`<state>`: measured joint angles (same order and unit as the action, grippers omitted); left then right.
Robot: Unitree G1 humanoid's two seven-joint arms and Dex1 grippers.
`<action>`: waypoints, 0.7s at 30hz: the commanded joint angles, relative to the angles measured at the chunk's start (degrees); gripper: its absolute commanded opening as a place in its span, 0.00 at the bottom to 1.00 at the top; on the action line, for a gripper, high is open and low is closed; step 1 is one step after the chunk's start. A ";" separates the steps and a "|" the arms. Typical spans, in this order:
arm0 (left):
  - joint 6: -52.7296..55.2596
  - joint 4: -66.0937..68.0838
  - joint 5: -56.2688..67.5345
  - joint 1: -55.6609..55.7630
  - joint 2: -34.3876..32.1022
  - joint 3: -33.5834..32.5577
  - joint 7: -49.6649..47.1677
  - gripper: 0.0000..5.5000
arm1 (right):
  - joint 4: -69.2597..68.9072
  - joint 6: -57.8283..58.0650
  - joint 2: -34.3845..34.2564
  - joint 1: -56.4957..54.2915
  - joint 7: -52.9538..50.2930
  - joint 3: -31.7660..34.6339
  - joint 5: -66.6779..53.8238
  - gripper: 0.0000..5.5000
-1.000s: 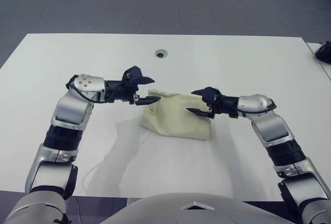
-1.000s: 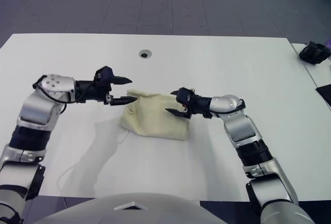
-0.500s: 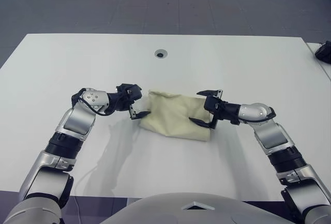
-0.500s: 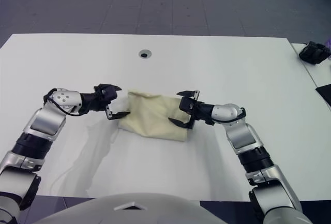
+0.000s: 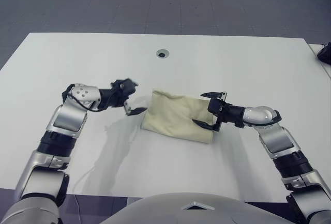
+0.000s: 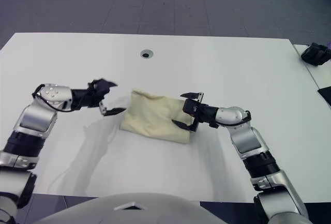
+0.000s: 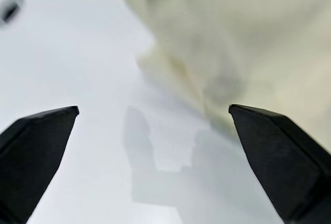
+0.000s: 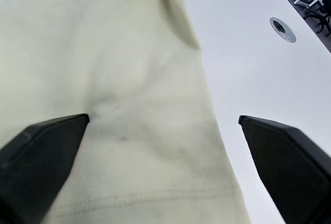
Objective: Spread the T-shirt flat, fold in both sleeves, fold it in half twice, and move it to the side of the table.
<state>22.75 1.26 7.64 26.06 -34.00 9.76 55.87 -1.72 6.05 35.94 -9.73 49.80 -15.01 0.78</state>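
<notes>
The cream T-shirt lies folded into a small thick rectangle on the white table, near the middle. My left gripper hovers open just off the shirt's left edge, with nothing between its fingers. In the left wrist view the left gripper has bare table and its own shadow between the tips, and the T-shirt lies beyond. My right gripper stands open over the shirt's right end. The right wrist view shows the right gripper spread wide above the cloth.
A round cable hole sits in the table behind the shirt. A dark object rests on a neighbouring surface at the far right. Wide bare tabletop surrounds the shirt on the left, right and front.
Both grippers came down from above the shirt. The left one then drew back left off the shirt's edge. The right one settled at the right end, and the shirt now lies flatter.
</notes>
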 commanded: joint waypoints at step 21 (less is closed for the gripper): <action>-9.85 27.95 -4.18 12.83 11.12 1.23 -8.05 0.98 | -5.48 1.69 7.60 8.98 4.49 0.82 -0.49 0.98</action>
<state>12.81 29.54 2.22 38.93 -23.58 12.86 48.46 -6.74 5.85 40.78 -4.93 52.16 -13.64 -0.50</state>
